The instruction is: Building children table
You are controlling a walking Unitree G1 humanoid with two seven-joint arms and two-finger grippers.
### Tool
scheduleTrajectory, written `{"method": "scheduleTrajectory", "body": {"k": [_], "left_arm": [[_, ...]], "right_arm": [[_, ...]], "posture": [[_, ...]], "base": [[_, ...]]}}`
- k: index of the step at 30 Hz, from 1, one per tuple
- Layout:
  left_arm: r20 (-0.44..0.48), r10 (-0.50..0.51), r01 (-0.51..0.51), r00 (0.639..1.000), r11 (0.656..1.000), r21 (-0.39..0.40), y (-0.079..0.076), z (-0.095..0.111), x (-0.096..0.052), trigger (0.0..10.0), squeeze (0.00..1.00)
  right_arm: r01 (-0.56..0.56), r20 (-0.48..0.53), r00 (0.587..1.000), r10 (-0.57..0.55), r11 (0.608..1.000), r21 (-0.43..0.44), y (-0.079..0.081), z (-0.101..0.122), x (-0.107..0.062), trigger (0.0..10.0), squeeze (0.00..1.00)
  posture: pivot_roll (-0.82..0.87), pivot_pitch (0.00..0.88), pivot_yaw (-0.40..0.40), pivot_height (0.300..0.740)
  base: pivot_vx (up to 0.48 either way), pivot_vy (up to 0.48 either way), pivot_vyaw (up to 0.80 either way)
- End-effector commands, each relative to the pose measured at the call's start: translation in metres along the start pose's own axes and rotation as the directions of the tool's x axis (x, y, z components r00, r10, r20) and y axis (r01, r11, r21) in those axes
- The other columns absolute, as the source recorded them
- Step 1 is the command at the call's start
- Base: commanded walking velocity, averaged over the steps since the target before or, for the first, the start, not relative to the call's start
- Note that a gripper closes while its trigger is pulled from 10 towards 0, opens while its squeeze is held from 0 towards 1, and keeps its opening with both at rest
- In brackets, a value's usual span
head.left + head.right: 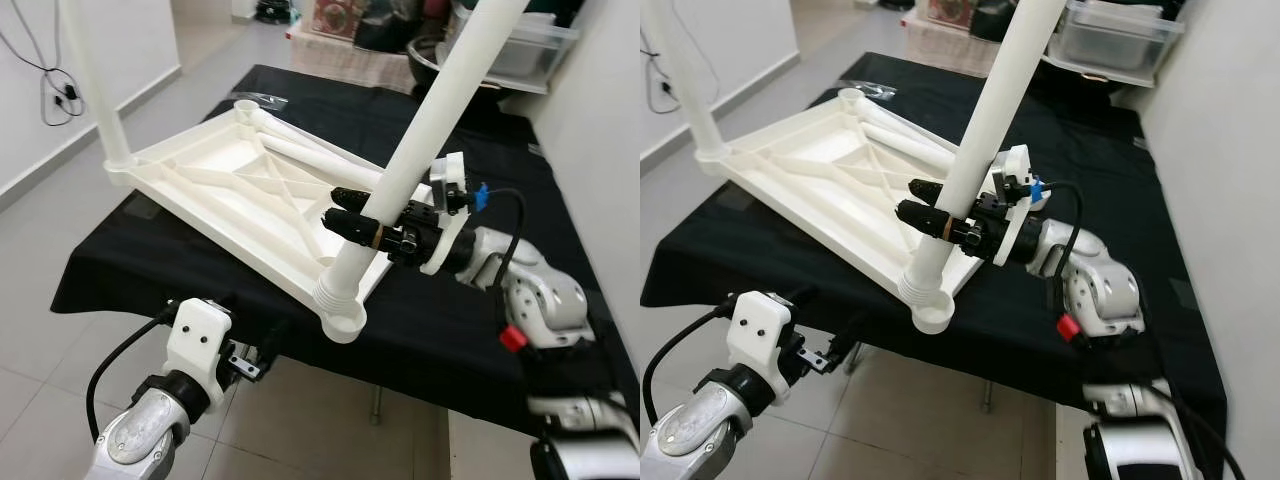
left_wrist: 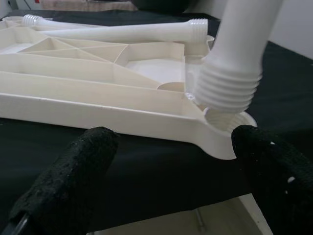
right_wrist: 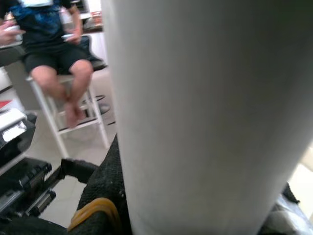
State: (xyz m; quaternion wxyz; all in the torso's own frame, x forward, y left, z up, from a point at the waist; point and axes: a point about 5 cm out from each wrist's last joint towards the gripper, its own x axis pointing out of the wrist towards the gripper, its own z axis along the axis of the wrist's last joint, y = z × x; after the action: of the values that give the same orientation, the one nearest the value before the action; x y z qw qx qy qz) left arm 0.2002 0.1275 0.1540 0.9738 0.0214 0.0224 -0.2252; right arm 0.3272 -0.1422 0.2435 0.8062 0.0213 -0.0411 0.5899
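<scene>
Table leg (image 1: 420, 140): right gripper (image 1: 365, 228) is clamping it low on its steeply tilted shaft, threaded end sitting at the upturned tabletop's (image 1: 215, 185) near corner socket (image 1: 342, 322); left gripper (image 2: 171, 181) is idling wide-jawed just below.

Your right claw (image 1: 940, 212) grips the white leg (image 1: 975, 150), whose threaded end sits in the corner socket of the upturned white tabletop (image 1: 830, 185) on the black desk (image 1: 1080, 150); your left claw (image 1: 840, 352) hovers just past the desk's edge.
</scene>
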Motion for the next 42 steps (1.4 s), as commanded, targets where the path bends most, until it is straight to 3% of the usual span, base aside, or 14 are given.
{"method": "scheduleTrajectory", "body": {"k": [1,4,6,8,13,28,38,42], "left_arm": [[-0.002,-0.026,0.026,1.0,0.999,-0.02,-0.006,0.001,-0.001,10.0,0.0],[0.003,-0.076,0.076,0.997,0.996,-0.056,-0.019,0.004,-0.005,10.0,0.0],[0.003,-0.076,0.076,0.997,0.996,-0.056,-0.019,0.004,-0.005,10.0,0.0],[0.002,-0.136,0.136,0.991,0.987,-0.088,-0.029,0.005,-0.01,10.0,0.0],[-0.018,-0.175,0.172,0.984,0.978,-0.122,-0.041,0.005,-0.022,10.0,0.0],[-0.046,-0.179,0.173,0.983,0.977,-0.124,-0.047,0.01,-0.031,10.0,0.0],[-0.065,-0.15,0.142,0.987,0.984,-0.112,-0.041,0.009,-0.034,10.0,0.0],[-0.059,-0.108,0.1,0.992,0.986,-0.131,-0.037,0.012,-0.035,10.0,0.0]], "right_arm": [[-0.037,-0.003,0.999,0.037,0.999,-0.02,-0.001,0.001,0.002,10.0,0.0],[-0.122,0.01,0.993,0.122,0.992,-0.025,-0.005,0.002,0.009,10.0,0.0],[-0.122,0.01,0.993,0.122,0.992,-0.025,-0.005,0.002,0.009,10.0,0.0],[-0.165,-0.009,0.986,0.165,0.986,-0.03,-0.007,0.002,0.01,10.0,0.0],[-0.216,-0.012,0.976,0.215,0.975,-0.056,-0.015,0.004,0.007,10.0,0.0],[-0.255,-0.095,0.965,0.244,0.959,-0.128,-0.026,0.003,0.004,10.0,0.0],[-0.395,-0.168,0.911,0.376,0.913,-0.1,-0.017,-0.003,0.004,10.0,0.0],[-0.407,-0.202,0.902,0.381,0.908,-0.105,-0.017,-0.007,0.003,10.0,0.0]], "posture": [[0.12,0.109,-0.105,0.74],[0.13,0.139,-0.104,0.74],[0.13,0.139,-0.104,0.74],[0.13,0.143,-0.107,0.74],[0.13,0.178,-0.111,0.74],[0.16,0.217,-0.096,0.74],[0.16,0.225,-0.084,0.74],[0.17,0.227,-0.089,0.74]], "base": [[0.0,0.0,0.0],[0.0,0.0,0.0],[0.0,0.0,0.0],[0.0,0.0,0.0],[0.0,0.0,0.0],[0.0,0.0,0.0],[0.0,0.0,0.0],[0.0,0.0,0.0]]}}
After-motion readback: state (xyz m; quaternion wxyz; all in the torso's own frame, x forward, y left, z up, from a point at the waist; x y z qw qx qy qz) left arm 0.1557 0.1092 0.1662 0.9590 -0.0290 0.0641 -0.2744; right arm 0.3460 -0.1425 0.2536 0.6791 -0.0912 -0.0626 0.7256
